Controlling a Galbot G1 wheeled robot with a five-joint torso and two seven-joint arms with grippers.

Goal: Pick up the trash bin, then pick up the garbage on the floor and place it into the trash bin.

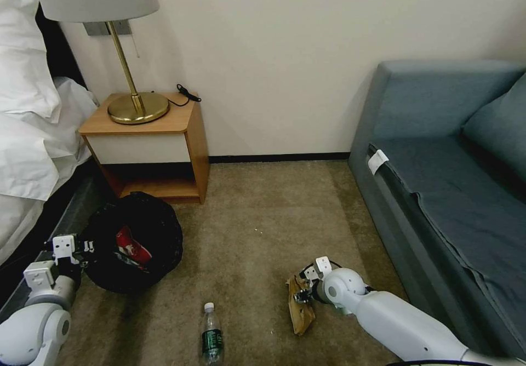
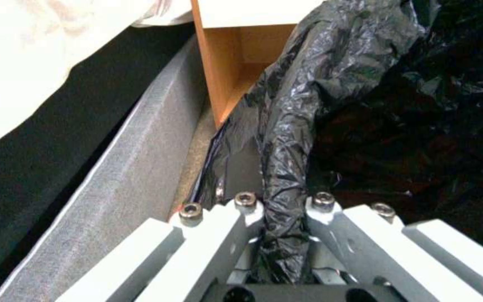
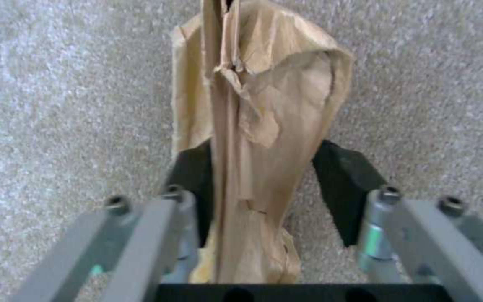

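A bedroom, likely a hotel room. White-sheeted bed (image 1: 27,136), wooden nightstand (image 1: 150,147) with brass lamp (image 1: 131,97), grey sofa (image 1: 449,190), carpet (image 1: 263,218).

My trash bin (image 1: 133,242), lined with a crinkly black bag, is held up by my left gripper in front of the nightstand; a red-and-white wrapper (image 1: 132,247) lies inside. The crumpled brown paper bag (image 1: 301,307) lies on the floor. The clear bottle (image 1: 211,335) with green label lies near it.
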